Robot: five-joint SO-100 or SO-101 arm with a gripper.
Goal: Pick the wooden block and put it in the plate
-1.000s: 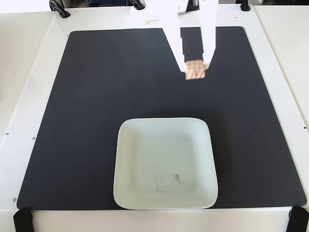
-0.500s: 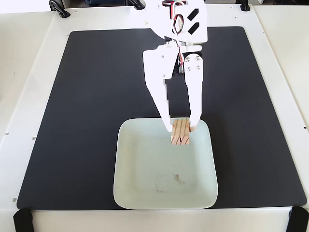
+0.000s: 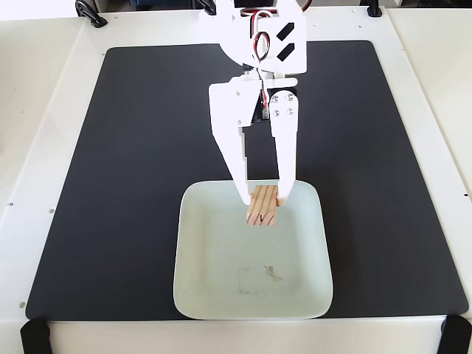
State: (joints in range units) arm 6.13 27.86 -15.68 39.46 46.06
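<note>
- My gripper (image 3: 264, 199) is clenched on the wooden block (image 3: 263, 207), a white finger on each side, just below frame centre.
- Wooden block: light tan, dark lengthwise grooves, tilted a bit; it sits over the upper part of the plate (image 3: 214, 295). Can't tell if it touches the plate floor.
- Plate: pale square with rounded corners, lower centre of frame, a small smudge (image 3: 270, 273) on its flat centre.
- Plate rests on a black mat (image 3: 147, 147) covering the white table (image 3: 44, 88).
- My arm comes down from top centre; red and black wires (image 3: 262, 63) on it.
- No readable writing or brand anywhere.
</note>
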